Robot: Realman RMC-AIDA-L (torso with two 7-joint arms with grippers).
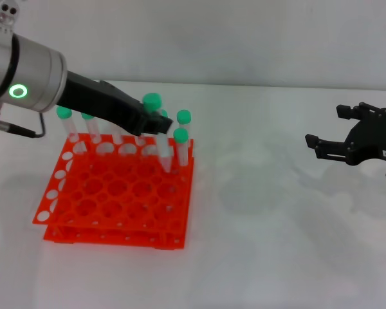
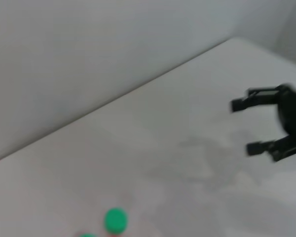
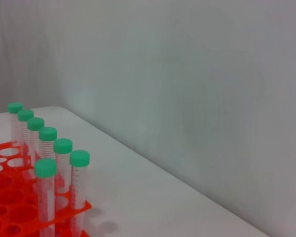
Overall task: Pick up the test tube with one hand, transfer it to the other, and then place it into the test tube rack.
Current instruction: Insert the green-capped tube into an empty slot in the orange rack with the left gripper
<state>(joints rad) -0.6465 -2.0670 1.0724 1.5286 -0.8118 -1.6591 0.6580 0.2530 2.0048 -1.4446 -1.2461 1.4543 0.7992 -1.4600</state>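
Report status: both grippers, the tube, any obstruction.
Left gripper over rack's far right corner among capped tubes. Test tube held in left gripper. Right gripper open, empty, parked right. No obstruction seen.

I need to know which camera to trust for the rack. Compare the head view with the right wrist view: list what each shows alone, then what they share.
Head view only: the left gripper reaching over the rack's far right corner among the capped tubes, the right gripper apart from the rack to the right with its jaws spread and holding nothing, and the whole test tube rack.

Right wrist view only: a clear side-on line of seven green-capped tubes standing upright.

Both: the orange-red rack, green-capped tubes in its far rows, the white table and the pale wall.
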